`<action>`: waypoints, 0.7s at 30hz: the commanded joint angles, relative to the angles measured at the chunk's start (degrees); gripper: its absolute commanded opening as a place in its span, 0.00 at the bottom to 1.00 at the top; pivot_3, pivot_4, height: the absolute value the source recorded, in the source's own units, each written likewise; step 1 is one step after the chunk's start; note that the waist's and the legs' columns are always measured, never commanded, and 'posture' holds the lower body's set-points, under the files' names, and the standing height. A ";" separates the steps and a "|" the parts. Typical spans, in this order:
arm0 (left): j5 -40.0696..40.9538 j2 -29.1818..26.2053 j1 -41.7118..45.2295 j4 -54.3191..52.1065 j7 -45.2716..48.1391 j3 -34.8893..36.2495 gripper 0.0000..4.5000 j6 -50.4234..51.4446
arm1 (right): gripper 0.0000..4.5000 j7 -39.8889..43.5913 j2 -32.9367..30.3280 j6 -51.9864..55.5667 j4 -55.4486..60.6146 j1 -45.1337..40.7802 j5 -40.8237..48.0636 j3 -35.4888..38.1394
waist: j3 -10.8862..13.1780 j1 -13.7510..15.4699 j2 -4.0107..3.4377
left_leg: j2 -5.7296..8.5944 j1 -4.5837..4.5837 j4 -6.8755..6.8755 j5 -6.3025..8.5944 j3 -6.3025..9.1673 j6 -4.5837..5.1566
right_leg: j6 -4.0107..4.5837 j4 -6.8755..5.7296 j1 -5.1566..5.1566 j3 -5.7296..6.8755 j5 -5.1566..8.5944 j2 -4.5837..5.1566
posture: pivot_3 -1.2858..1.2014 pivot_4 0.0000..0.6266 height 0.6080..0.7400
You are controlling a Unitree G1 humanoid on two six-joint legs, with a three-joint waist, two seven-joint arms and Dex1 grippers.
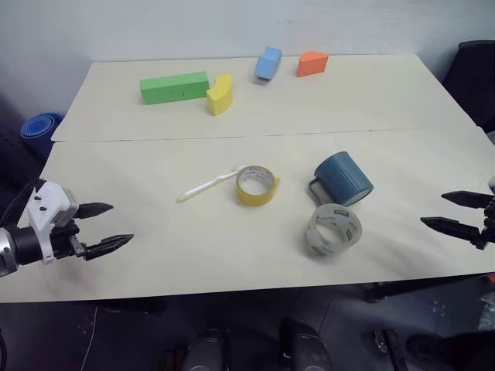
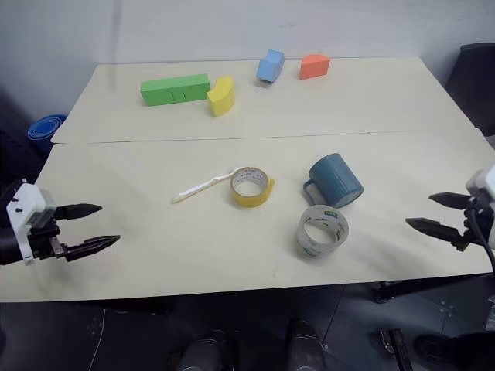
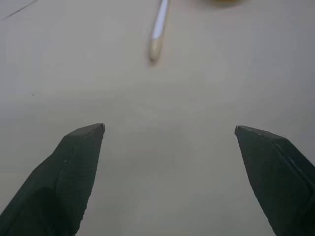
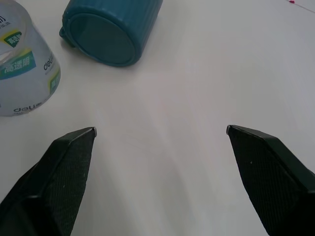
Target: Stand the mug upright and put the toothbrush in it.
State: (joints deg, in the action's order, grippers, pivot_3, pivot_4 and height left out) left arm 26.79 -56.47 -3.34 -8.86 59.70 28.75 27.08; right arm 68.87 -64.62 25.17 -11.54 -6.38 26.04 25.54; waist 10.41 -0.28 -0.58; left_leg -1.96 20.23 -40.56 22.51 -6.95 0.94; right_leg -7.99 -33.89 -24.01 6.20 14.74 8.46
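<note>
Cream table (image 1: 155, 255), ribbed teal mug (image 1: 345, 178) lying sideways

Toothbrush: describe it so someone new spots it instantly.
On the near table, find the yellow tape roll near the middle. The toothbrush lies flat, one end touching the roll's left side: the only slim white stick there, unlike the round rolls and mug.
</note>
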 commanded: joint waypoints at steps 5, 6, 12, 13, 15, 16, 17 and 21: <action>0.80 -0.61 0.61 -1.84 -0.81 1.99 1.00 0.85 | 0.98 -1.49 -0.08 -0.34 0.46 -0.83 0.23 2.01 | 0.00 -0.02 0.00 | 0.00 0.00 0.00 0.00 -0.01 0.00 | 0.00 0.00 0.00 -0.01 0.00 0.00 | 0.52 0.24 1.00; 0.92 -0.43 0.95 -1.77 -1.20 1.99 1.00 1.16 | 0.98 -1.87 0.02 -0.12 0.74 -0.97 0.33 1.97 | 0.00 -0.02 0.00 | 0.00 0.00 0.00 0.00 -0.01 0.00 | 0.00 0.00 0.00 -0.01 0.00 0.00 | 0.52 0.24 1.00; 0.99 0.21 2.63 -1.52 -2.59 1.07 1.00 1.33 | 0.98 -2.52 0.64 2.02 3.74 -0.04 1.58 1.84 | 0.00 0.00 0.00 | 0.00 0.00 0.00 0.00 0.00 0.00 | 0.00 -0.01 0.00 -0.01 0.00 0.00 | 0.52 0.24 1.00; 0.91 0.43 3.24 -1.31 -3.03 0.87 1.00 1.18 | 0.98 -2.80 0.73 2.93 4.10 -0.15 1.80 1.80 | 0.00 0.04 0.00 | 0.00 0.00 0.00 0.00 0.00 0.00 | 0.00 -0.01 0.00 -0.01 0.00 0.00 | 0.52 0.24 1.00; 1.82 0.77 4.55 -1.15 -3.31 0.78 1.00 1.90 | 0.98 -3.23 0.91 4.65 5.01 -0.43 2.57 1.97 | 0.00 0.07 0.00 | 0.00 0.00 0.00 0.00 0.00 0.00 | 0.00 -0.02 0.00 -0.01 0.00 0.00 | 0.52 0.24 1.00; 2.06 0.85 5.19 -1.07 -3.33 0.52 1.00 1.96 | 0.98 -3.28 0.94 5.48 5.45 -0.57 3.04 2.01 | 0.00 0.07 0.00 | 0.01 0.00 -0.01 0.00 0.00 0.00 | 0.00 -0.02 0.00 -0.01 0.00 0.00 | 0.52 0.24 1.00; 3.15 0.93 5.57 -1.52 -3.09 0.54 1.00 3.03 | 0.98 -3.32 0.96 6.09 6.39 -0.30 3.47 2.38 | 0.00 0.07 0.00 | 0.01 0.00 -0.01 0.00 0.00 0.00 | 0.00 -0.02 0.00 -0.01 0.00 0.00 | 0.52 0.24 1.00; 6.58 0.10 7.19 -4.93 -0.74 -1.41 1.00 5.86 | 0.98 -3.44 0.59 9.71 11.77 0.10 6.28 3.69 | 0.00 0.04 0.00 | 0.00 0.00 -0.01 0.00 0.02 0.00 | 0.00 -0.06 0.00 0.00 0.00 0.00 | 0.52 0.24 1.00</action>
State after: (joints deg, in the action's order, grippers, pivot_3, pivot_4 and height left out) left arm 31.36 -55.53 2.46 -11.06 58.28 27.38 32.26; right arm 65.55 -63.64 33.74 -3.22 -6.11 30.46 25.87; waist 10.41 -0.24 -0.57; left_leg -1.95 20.22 -40.57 22.51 -6.93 0.94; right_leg -7.99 -33.95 -24.02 6.19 14.74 8.46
